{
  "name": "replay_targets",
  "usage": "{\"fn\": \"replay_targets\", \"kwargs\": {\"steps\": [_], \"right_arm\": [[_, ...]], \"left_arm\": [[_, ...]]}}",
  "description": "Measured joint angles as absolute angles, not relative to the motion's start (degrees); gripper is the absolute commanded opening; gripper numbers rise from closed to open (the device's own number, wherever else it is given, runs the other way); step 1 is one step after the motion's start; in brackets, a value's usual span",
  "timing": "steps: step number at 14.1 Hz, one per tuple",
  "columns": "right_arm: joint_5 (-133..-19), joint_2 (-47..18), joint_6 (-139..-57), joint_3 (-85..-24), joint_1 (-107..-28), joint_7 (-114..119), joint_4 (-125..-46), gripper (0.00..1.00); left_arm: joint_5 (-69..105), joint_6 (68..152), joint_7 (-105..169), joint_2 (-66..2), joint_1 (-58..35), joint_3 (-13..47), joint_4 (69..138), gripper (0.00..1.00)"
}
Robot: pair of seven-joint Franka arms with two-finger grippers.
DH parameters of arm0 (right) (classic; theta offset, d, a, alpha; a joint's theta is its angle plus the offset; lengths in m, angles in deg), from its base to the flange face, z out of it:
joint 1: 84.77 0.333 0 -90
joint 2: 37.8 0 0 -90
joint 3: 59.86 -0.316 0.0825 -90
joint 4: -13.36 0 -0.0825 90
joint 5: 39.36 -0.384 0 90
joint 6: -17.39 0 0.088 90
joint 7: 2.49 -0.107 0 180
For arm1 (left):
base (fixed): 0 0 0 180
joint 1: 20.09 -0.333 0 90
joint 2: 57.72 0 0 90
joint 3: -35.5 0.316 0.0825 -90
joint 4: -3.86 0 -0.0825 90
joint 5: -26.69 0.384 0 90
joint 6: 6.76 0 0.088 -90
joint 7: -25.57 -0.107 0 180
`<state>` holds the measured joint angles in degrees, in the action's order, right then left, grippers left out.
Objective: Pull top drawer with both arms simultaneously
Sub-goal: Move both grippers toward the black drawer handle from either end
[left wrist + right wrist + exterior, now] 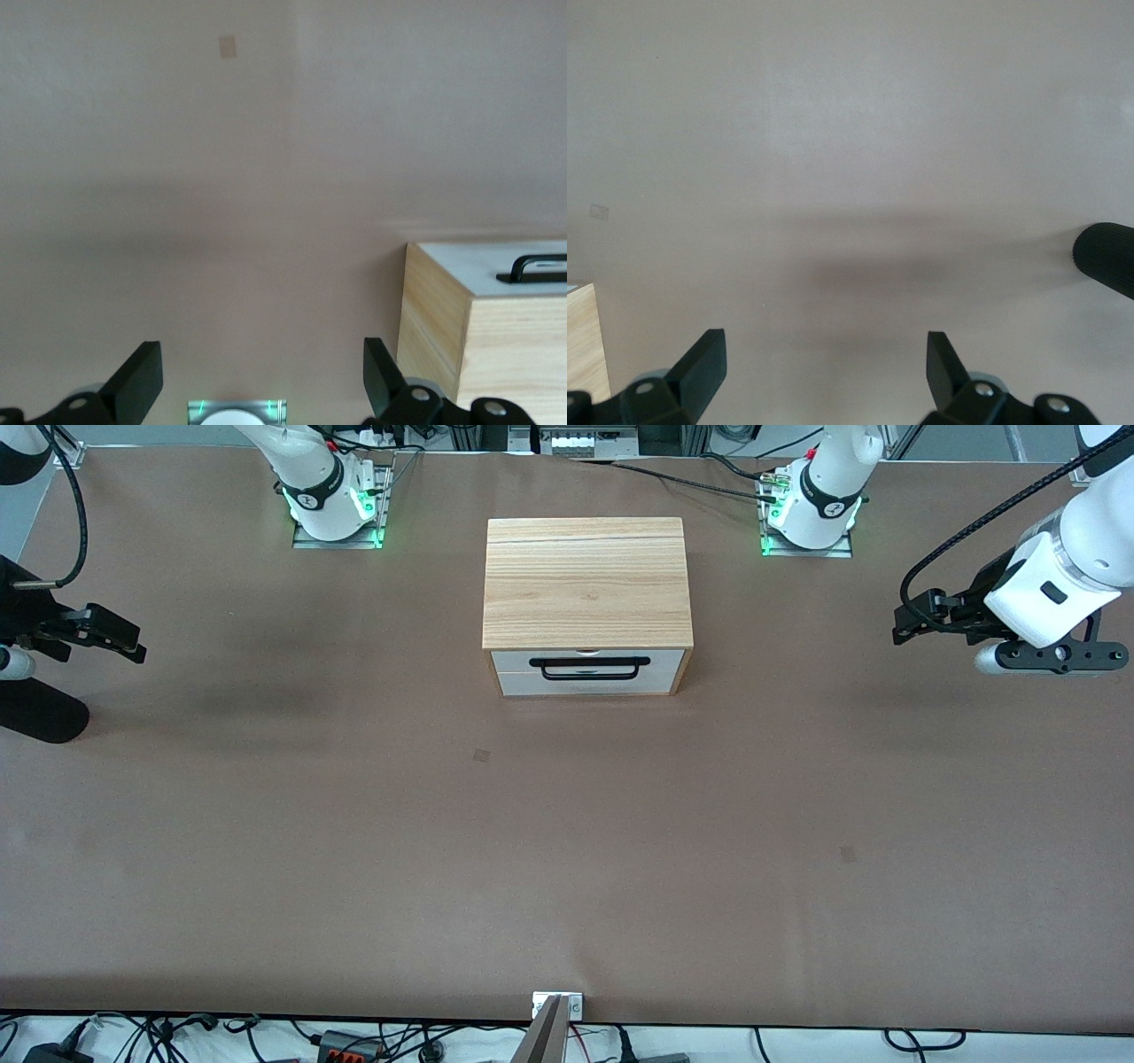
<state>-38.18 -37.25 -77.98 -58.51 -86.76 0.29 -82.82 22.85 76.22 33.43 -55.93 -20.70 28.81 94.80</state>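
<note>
Top drawer (589, 670) closed. Left tool (921, 616) and right tool (111, 635) hover wide open over opposite worktop (567, 850) edges; next, both must reach the handle (589, 667).

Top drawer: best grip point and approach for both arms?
Grip the black bar handle on the top drawer, one gripper toward each end. It stands off the white front, so come from in front. Left gripper and right gripper hang open over bare table.

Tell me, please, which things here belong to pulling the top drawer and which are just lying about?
For the job:
- top drawer, shut
- its black bar handle
- left gripper, open, over the table
- right gripper, open, over the table

Lying about:
- wooden cabinet
- brown table
</note>
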Motion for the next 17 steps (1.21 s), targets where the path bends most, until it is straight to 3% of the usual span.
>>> {"fn": "replay_targets", "kwargs": {"steps": [10, 14, 17], "right_arm": [[-37.56, -34.88, -77.58, -59.14, -85.85, 0.58, -82.95, 1.0], [-38.84, -29.03, -76.82, -59.15, -85.75, 2.76, -83.32, 1.0], [-49.81, -24.23, -76.85, -59.19, -85.61, 4.53, -83.33, 1.0]], "left_arm": [[4.34, 57.84, 32.99, -52.56, -20.48, 28.17, 96.89, 1.0], [-1.61, 70.22, 30.65, -51.44, -20.27, 23.95, 102.78, 1.0], [-9.23, 83.59, 24.76, -51.28, -19.94, 21.25, 108.89, 1.0]]}}
